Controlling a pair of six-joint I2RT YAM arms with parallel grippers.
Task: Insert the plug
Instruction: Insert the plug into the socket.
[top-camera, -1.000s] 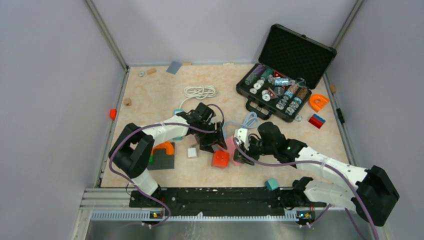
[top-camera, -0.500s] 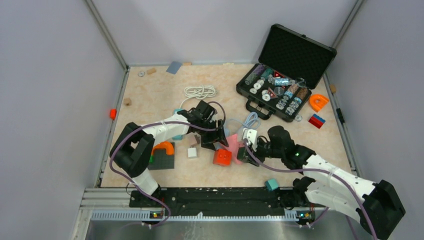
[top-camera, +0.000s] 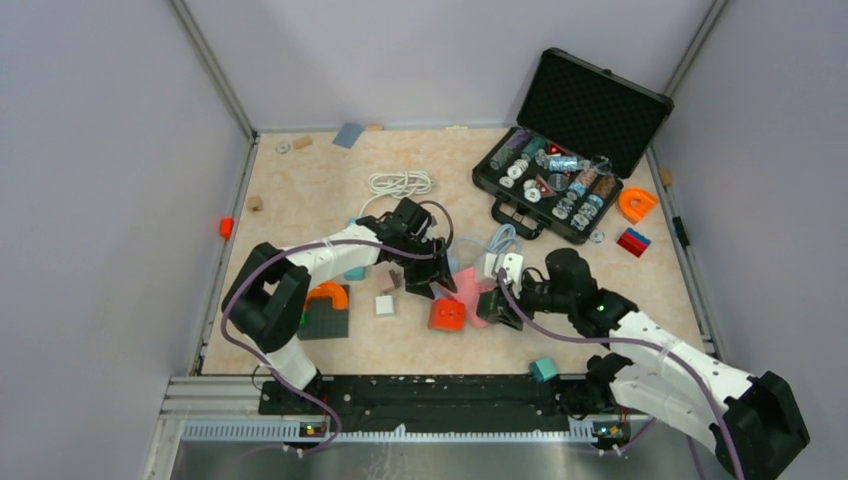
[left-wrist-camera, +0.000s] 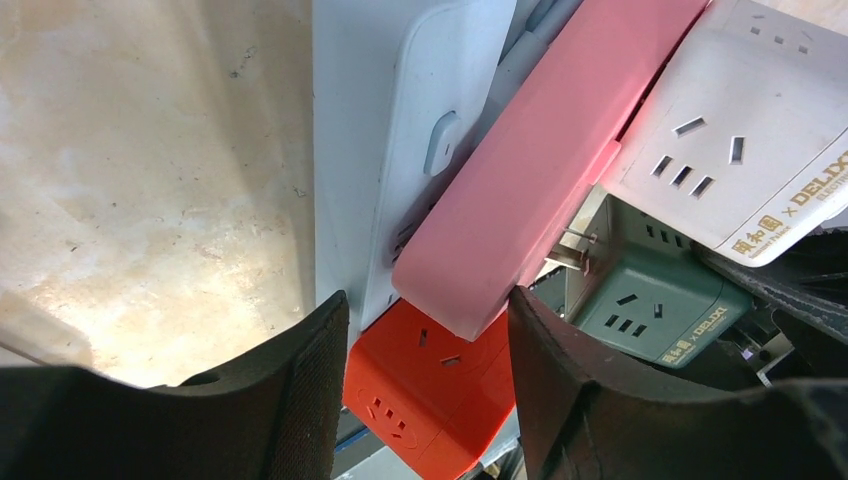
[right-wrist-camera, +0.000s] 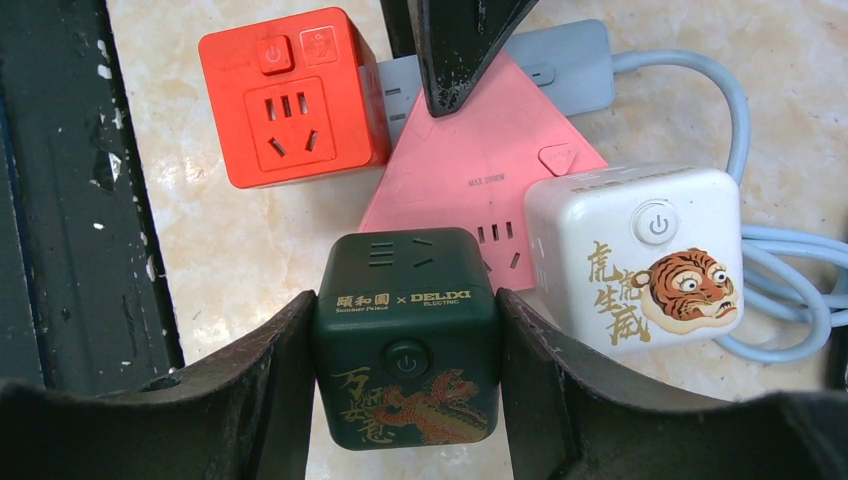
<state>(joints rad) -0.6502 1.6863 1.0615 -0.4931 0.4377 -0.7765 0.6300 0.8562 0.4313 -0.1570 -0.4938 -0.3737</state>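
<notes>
Left gripper (left-wrist-camera: 428, 305), fingers half open and narrowing, now straddles the pink power strip (left-wrist-camera: 540, 170) without clamping it. Right gripper (right-wrist-camera: 405, 345) pinches the green cube plug (right-wrist-camera: 405, 300) between both fingers and has swung it beside the strip, so insertion looks close.

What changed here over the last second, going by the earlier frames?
The right tool, clamped on the green cube, swung rightward, and the white cube beside it stayed on the strip. The left tool stayed over the pink strip; the case and coiled cable did not move.
</notes>
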